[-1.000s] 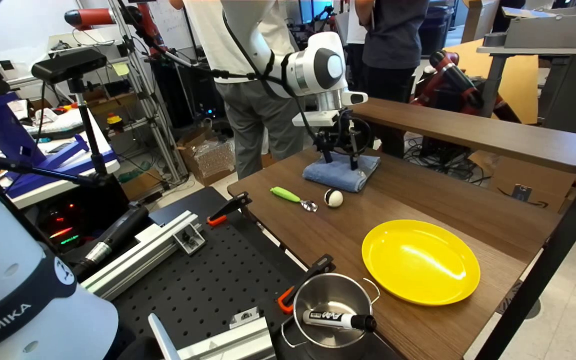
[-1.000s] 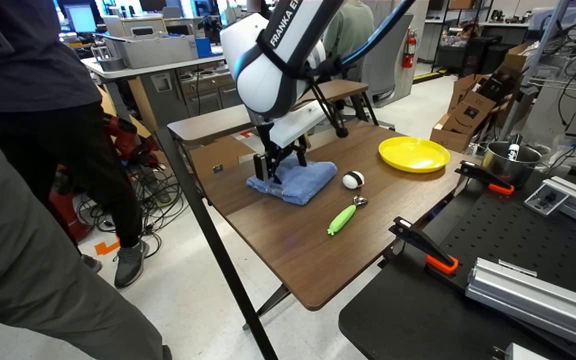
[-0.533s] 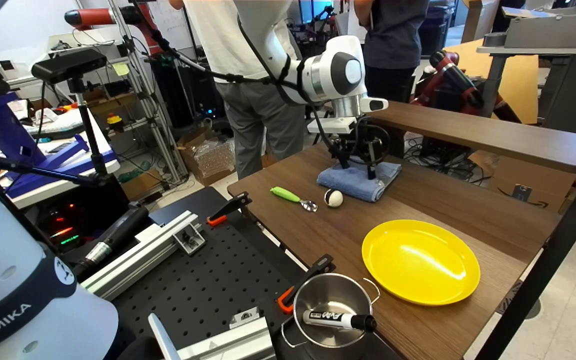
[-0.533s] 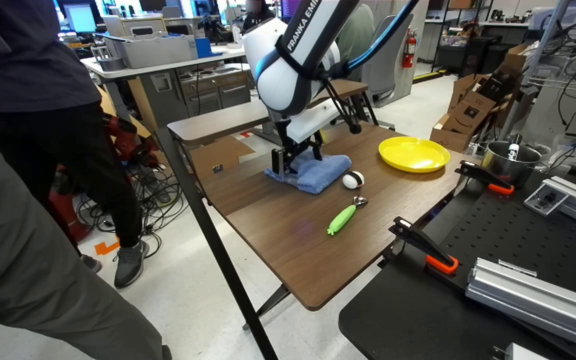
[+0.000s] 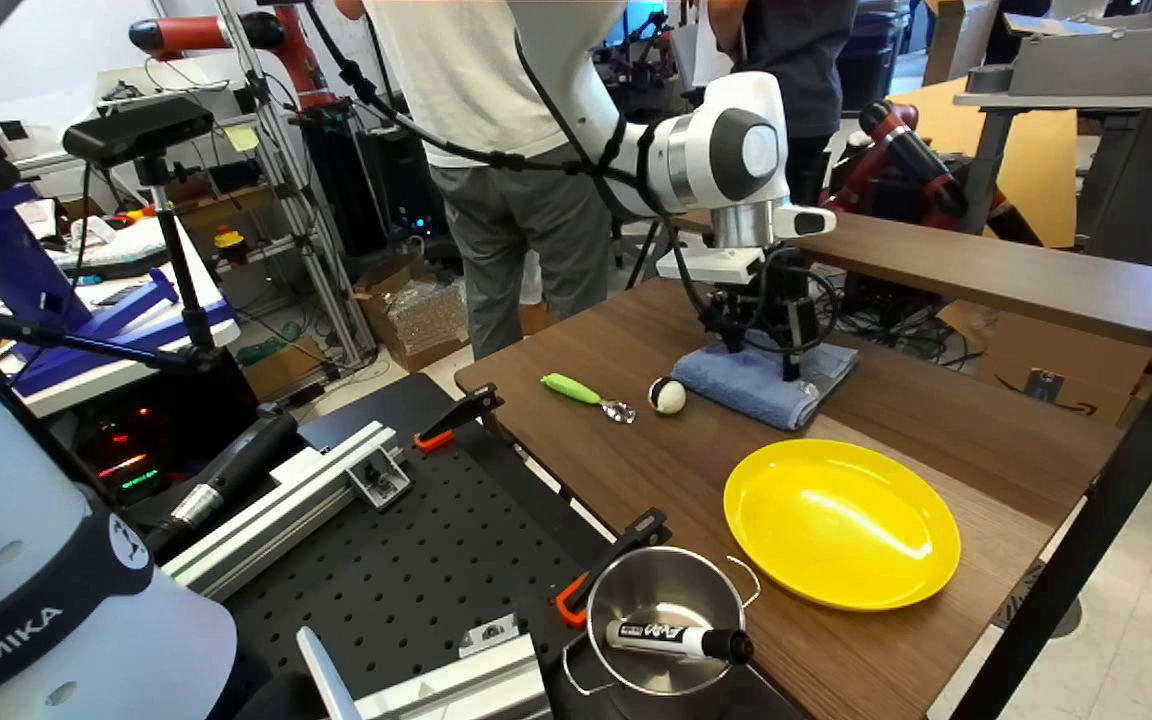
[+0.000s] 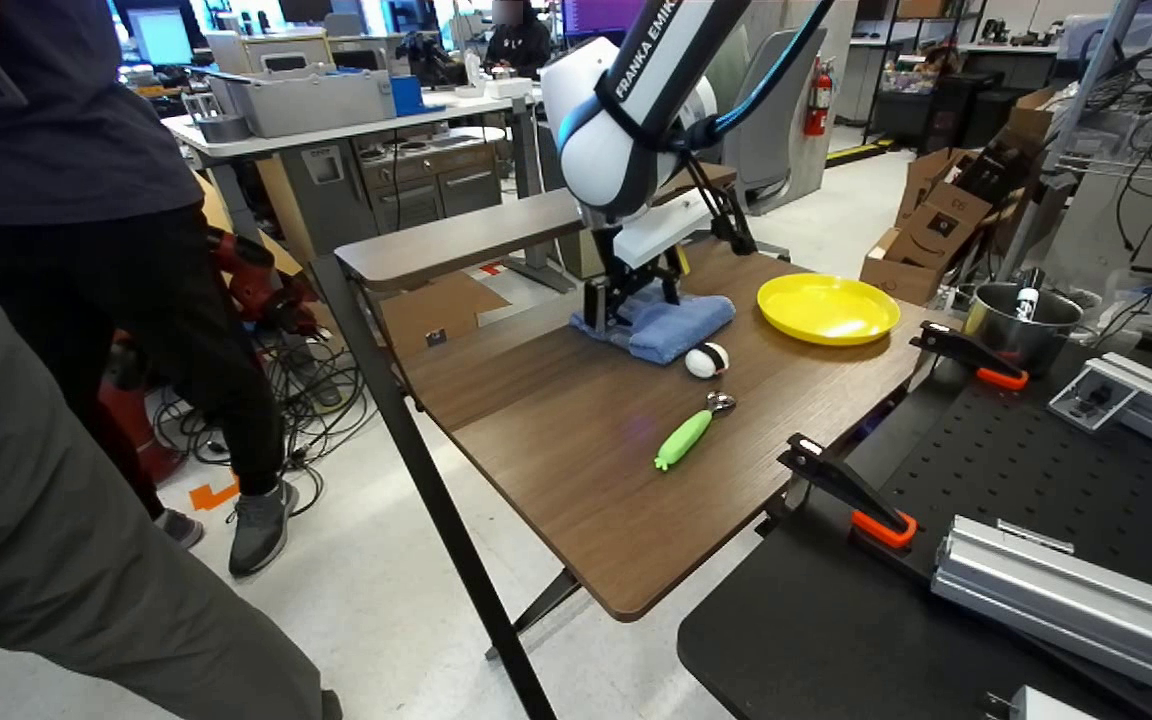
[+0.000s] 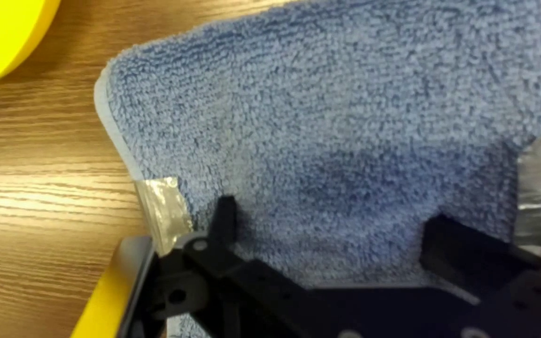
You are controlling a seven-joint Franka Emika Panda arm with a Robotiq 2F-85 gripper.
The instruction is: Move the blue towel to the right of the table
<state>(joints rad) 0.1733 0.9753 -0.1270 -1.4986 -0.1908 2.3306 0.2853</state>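
Folded greyish-blue towel [image 5: 751, 388] flat on brown wood-grain desk [image 5: 636, 455], just beside white ball with black band [image 5: 668, 397], near round yellow plate [image 5: 842, 525]. Black gripper [image 5: 762, 361]: fingers spread wide, tips apparently pressed on cloth. Contact looks done; reaching right side, presumably plate's end, and lift-off remain.

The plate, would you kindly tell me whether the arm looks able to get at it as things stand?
Probably yes, though the gripper is down at the towel and should leave it first; nothing covers the plate, and some table shows between plate and towel.
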